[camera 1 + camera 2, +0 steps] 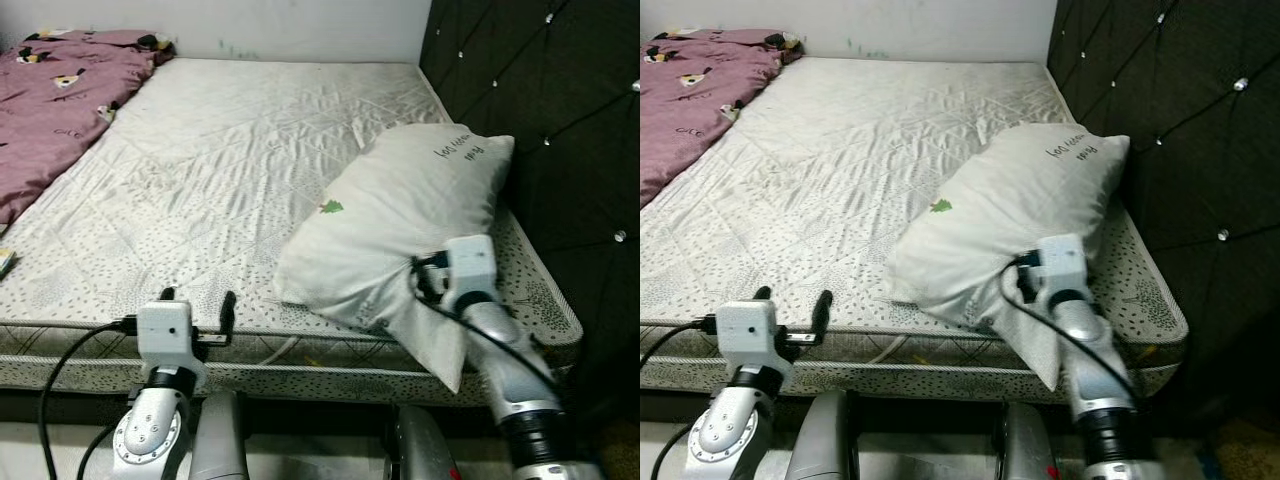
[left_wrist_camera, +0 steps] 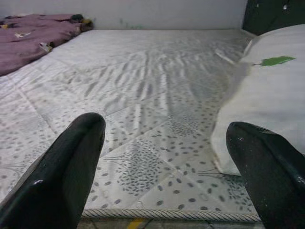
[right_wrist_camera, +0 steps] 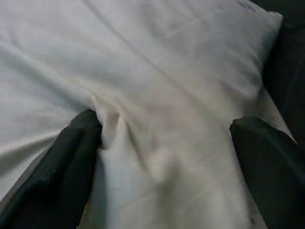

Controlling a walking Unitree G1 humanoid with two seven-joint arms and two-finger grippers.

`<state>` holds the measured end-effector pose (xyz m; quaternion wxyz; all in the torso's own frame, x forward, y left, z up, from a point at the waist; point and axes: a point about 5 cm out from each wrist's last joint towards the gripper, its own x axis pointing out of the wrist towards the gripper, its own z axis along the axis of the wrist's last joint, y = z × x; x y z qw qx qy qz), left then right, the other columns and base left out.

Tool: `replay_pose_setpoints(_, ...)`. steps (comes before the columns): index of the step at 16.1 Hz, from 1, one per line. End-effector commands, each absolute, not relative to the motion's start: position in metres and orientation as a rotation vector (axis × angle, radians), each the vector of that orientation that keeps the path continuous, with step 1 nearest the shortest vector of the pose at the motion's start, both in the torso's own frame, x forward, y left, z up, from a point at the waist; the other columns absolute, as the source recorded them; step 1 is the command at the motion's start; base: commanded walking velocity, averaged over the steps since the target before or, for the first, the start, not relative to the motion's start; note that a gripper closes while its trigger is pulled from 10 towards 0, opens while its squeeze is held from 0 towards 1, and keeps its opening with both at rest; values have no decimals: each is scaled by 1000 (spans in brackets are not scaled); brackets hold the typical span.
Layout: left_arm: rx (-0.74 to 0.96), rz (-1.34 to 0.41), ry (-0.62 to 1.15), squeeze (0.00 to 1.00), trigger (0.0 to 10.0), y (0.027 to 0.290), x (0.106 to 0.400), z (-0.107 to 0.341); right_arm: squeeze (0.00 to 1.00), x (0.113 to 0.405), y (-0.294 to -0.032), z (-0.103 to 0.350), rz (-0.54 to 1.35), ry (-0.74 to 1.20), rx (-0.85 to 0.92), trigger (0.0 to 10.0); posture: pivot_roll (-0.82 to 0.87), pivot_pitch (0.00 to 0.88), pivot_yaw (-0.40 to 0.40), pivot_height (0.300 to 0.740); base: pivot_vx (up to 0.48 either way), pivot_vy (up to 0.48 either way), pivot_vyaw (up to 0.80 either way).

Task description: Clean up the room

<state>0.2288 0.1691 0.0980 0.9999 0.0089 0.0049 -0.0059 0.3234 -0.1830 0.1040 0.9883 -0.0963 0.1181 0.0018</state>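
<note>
A white pillow with a small green tree print lies on the right side of the mattress, against the black headboard. Its near corner hangs over the front edge. My right gripper presses into that corner, open, with bunched pillow fabric between its wide-spread fingers. From the head camera, the right gripper is half buried in the pillow. My left gripper hovers open at the mattress's front edge, left of the pillow, holding nothing. A crumpled pink blanket lies at the far left.
The tufted black headboard runs along the right side. A white wall closes the far end of the bed. A small dark object lies at the left edge of the mattress. The mattress's piped front edge sits just below my left fingers.
</note>
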Motion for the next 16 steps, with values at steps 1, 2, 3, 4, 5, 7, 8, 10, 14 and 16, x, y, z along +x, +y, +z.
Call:
replay_pose_setpoints(1, 19, -12, 1, 0, 10000, 169, 229, 101, 0, 318, -195, 96, -46, 292, -213, 10000, 35, 44, -18, 546, 0, 0, 0)
replay_pose_setpoints(2, 18, -13, -1, 0, 10000, 169, 230, 102, 0, 316, -196, 97, -48, 285, -189, 10000, 35, 44, -18, 546, 0, 0, 0)
replay_pose_setpoints(3, 17, -15, -3, 0, 10000, 169, 230, 102, 0, 313, -193, 101, -6, 260, -121, 10000, 36, 36, -14, 546, 0, 0, 0)
replay_pose_setpoints(4, 18, -17, -3, 0, 10000, 169, 230, 102, 0, 308, -190, 105, 54, 242, -75, 10000, 31, 31, -13, 546, 0, 0, 0)
replay_pose_setpoints(5, 20, -19, -3, 0, 10000, 170, 230, 102, 0, 302, -192, 106, 78, 230, -62, 10000, 28, 26, -12, 546, 0, 0, 0)
replay_pose_setpoints(7, 22, -20, -3, 0, 10000, 171, 231, 102, 0, 294, -201, 101, 64, 254, -93, 10000, 22, 22, -11, 546, 0, 0, 0)
replay_pose_setpoints(8, 22, -24, -4, 0, 10000, 171, 233, 102, 0, 288, -207, 93, 44, 297, -107, 10000, 14, 16, -10, 546, 0, 0, 0)
replay_pose_setpoints(10, 15, -44, -9, 0, 10000, 166, 238, 102, 0, 283, -205, 78, 39, 388, -98, 10000, 2, 0, -2, 546, 0, 0, 0)
replay_pose_setpoints(14, 11, -70, -22, 0, 10000, 162, 242, 103, 0, 304, -178, 86, 79, 325, -80, 10000, 21, 0, -4, 546, 0, 0, 0)
replay_pose_setpoints(16, 17, -71, -28, 0, 10000, 168, 245, 104, 0, 307, -175, 87, 98, 284, -73, 10000, 29, 0, -6, 546, 0, 0, 0)
